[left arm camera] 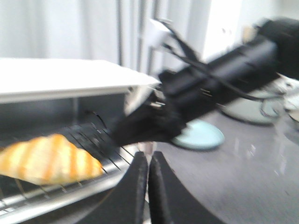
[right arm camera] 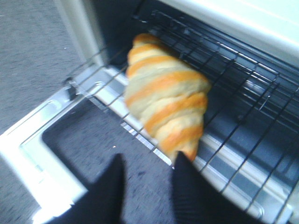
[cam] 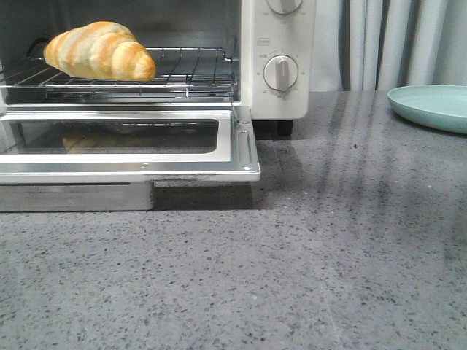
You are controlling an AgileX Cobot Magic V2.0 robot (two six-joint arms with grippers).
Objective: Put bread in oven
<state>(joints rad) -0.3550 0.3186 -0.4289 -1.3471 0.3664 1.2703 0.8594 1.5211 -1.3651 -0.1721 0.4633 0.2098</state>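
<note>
The bread [cam: 98,51], a golden-orange roll with cream stripes, lies on the wire rack [cam: 191,71] inside the cream-white oven [cam: 280,98]. The oven's glass door [cam: 242,149] hangs open and flat. No gripper shows in the front view. In the right wrist view my right gripper [right arm camera: 148,164] is open and empty over the door [right arm camera: 32,149], its fingertips just short of the bread [right arm camera: 166,98]. In the left wrist view my left gripper [left arm camera: 148,157] is shut and empty, beside the oven's front, with the bread [left arm camera: 46,158] on the rack to one side.
A pale teal plate [cam: 432,106] sits at the back right of the grey speckled table; it also shows in the left wrist view [left arm camera: 200,135]. My right arm [left arm camera: 210,93] crosses in front of the left wrist camera. A curtain hangs behind.
</note>
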